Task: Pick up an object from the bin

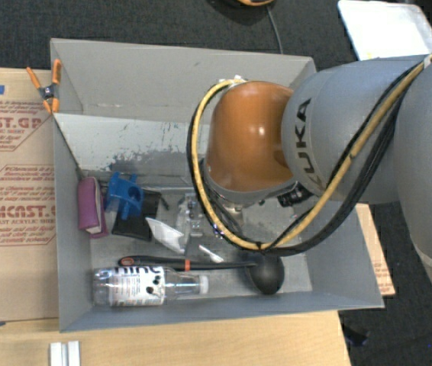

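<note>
My gripper [195, 223] pokes out from under the arm's wrist, low in the middle of the bin. It is directly over a crumpled white piece [166, 235] and the thin handle of a black ladle [266, 274], which lies along the bin's front. A black block [137, 221] lies just left of the white piece, with a blue plastic part [123, 192] above it.
A clear bottle with a black-and-white label [144, 287] lies along the front wall. A purple flat bar [88, 204] rests by the left wall. The arm and its orange cover hide the bin's right half.
</note>
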Controlling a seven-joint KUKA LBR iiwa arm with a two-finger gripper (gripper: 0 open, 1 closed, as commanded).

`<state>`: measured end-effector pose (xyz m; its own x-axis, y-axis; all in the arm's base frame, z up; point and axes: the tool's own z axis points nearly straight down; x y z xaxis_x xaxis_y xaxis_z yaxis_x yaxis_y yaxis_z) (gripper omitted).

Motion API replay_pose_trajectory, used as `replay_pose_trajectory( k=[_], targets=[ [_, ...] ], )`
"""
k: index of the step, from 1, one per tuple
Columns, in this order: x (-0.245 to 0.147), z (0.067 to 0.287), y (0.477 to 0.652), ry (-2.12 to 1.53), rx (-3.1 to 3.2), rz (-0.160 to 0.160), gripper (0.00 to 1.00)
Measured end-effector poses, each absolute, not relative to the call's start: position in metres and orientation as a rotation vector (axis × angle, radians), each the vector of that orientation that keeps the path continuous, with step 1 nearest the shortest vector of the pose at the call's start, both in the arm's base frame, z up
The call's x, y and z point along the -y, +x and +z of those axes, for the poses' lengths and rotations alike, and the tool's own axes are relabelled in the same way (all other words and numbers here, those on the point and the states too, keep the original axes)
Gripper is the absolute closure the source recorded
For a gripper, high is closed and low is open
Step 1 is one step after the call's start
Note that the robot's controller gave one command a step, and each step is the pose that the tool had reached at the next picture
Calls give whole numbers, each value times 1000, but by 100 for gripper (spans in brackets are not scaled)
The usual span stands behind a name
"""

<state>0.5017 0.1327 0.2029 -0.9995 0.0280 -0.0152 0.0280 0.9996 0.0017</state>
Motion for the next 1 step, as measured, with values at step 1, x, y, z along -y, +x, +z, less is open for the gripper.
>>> replay_pose_trajectory(
  k=[1],
  targets=[
    [-133,238,502,42,-3126,3,100]
  ],
)
